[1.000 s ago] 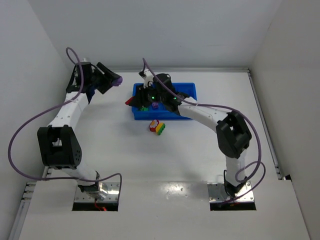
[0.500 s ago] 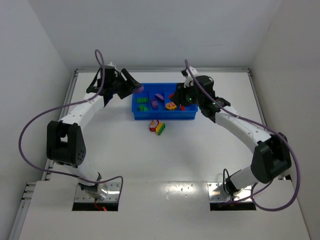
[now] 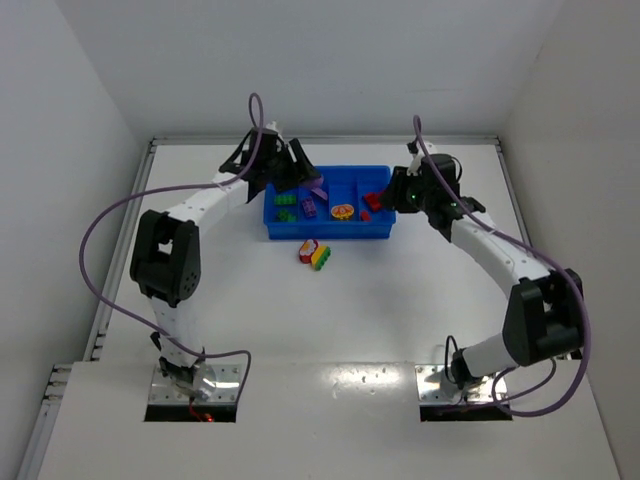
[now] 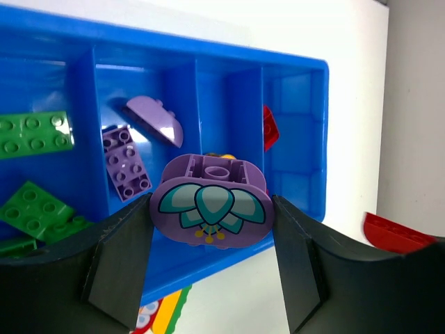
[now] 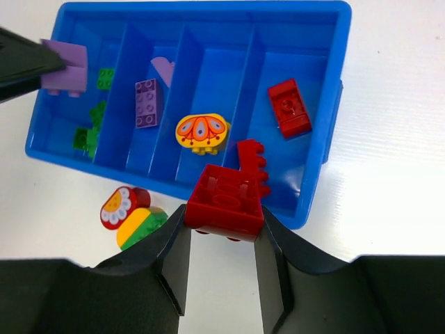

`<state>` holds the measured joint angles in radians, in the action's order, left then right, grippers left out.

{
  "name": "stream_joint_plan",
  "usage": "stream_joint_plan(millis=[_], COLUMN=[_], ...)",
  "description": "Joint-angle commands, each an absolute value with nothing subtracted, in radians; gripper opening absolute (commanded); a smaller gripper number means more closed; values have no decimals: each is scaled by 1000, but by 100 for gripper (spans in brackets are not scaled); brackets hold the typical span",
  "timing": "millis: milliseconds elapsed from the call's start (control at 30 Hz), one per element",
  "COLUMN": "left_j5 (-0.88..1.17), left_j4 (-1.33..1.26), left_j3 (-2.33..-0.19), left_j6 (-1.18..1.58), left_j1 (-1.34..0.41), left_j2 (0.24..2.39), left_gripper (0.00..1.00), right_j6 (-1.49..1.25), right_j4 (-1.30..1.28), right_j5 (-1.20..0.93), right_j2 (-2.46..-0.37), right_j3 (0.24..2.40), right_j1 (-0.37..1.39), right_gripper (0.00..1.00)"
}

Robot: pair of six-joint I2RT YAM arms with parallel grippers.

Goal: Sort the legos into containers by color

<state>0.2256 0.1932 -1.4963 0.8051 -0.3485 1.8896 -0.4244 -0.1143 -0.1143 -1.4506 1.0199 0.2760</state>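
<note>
Top view: left claw [image 3: 303, 178] grips a lilac rounded plastic brick with teal petal print [image 3: 318, 186] above the left end of the bright blue plastic four-compartment tray [image 3: 330, 235]. Right claw [image 3: 384, 198] pinches a red square plastic brick [image 3: 374, 200] over the tray's right end. A loose stack of a red-and-white flower piece on yellow and green bricks [image 3: 315, 253] sits on the white bench [image 3: 300, 320], just outside the tray's near wall, between the two claws. Left wrist view: jaws part-way apart, pads flat on both sides of the lilac rounded brick, print toward the camera. Left of the claw, green flat bricks [image 4: 35, 132] lie in one compartment. Ahead and slightly left, a purple studded plate [image 4: 126, 161] and a lilac curved piece [image 4: 156, 120] share the next one. Ahead right, a red piece's edge [image 4: 270, 129] shows behind a divider. Right wrist view: jaws narrow, pressing both sides of the red square brick, hollow underside toward the camera, over the near wall of the rightmost compartment. Just ahead are a red toothed piece [image 5: 252, 161] and a red studded brick [image 5: 290, 108] in that compartment. Ahead left, a yellow-orange rounded printed piece [image 5: 201, 132] lies alone in the next. The loose stack is left of this claw, outside the tray.
</note>
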Motion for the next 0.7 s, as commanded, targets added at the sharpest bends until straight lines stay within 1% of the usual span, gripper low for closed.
stream_joint_plan(millis=[0,200,267,300,333,400,433,467,500,533,633,667], left_j5=[212,202,202,202,202,202,202,202,202,202,178,178], left_j4=[152,152,152,152,152,152,152,152,152,161,175,175], left_j3=[-1560,-1569,-1569,-1569,-1569,-1569,-1569,-1569,-1569,-1569,-1569,-1578], left_j6=[787,776,776,776,766,765,756,756,756,756,738,729], left_j1=[-354,-364,-364,-364,-364,-364,-364,-364,-364,-364,-382,-382], left_j2=[1899,1899,1899,1899,1899,1899,1899,1899,1899,1899,1919,1919], left_gripper=[11,11,11,11,11,11,11,11,11,11,11,11], right_j6=[-492,-492,-492,-502,-502,-502,-502,-502,-502,-502,-502,-502], right_j4=[-91,-81,-81,-90,-91,-100,-100,-100,-100,-100,-100,-100], right_j5=[-181,-244,-244,-244,-230,-230,-230,-230,-230,-230,-218,-218], right_j2=[-1517,-1682,-1727,-1747,-1767,-1821,-1833,-1845,-1856,-1868,-1868,-1868], right_j3=[1060,1178,1204,1230,1244,1287,1299,1311,1325,1338,1347,1347], right_j1=[250,219,209,209,196,187,187,187,187,187,187,187], right_gripper=[0,0,3,7,19,33,51,60,66,75,90,90])
